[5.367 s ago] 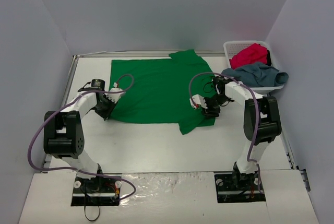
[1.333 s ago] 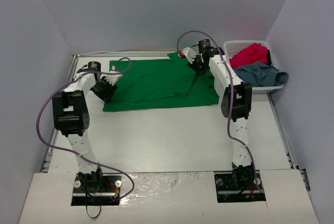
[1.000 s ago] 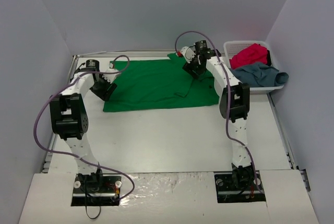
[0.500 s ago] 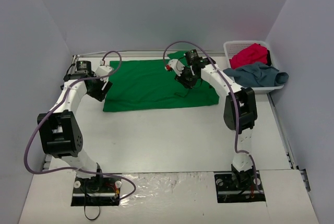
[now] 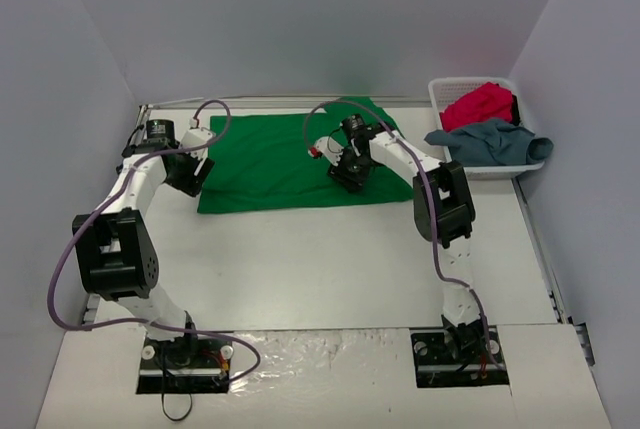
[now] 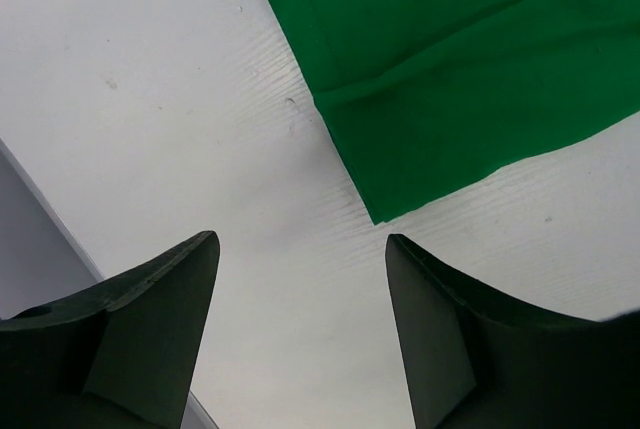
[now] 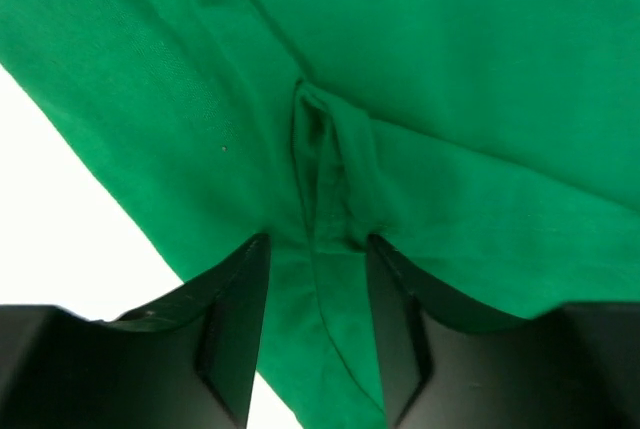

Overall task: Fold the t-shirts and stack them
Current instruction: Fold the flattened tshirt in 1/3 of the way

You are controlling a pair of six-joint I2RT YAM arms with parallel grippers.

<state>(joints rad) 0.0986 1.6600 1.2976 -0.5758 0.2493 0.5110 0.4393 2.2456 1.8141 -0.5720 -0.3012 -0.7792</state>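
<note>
the green t-shirt [image 5: 265, 164] lies flat and folded on the far middle of the table [image 5: 320, 259]. the left end effector [image 6: 300, 249] is released, its fingers wide apart over bare table just beside a left corner of the shirt. the right end effector [image 7: 317, 239] is down on the green shirt, fingers a little apart, with a small raised fold of cloth between them, not squeezed. the red t-shirt [image 5: 478, 104] and the grey-blue t-shirt [image 5: 490, 141] sit in the white basket [image 5: 437, 92] at the far right.

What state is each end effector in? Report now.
Left end effector: open, holding nothing.
Right end effector: open, astride a raised fold of the green t-shirt, not clamping it.
</note>
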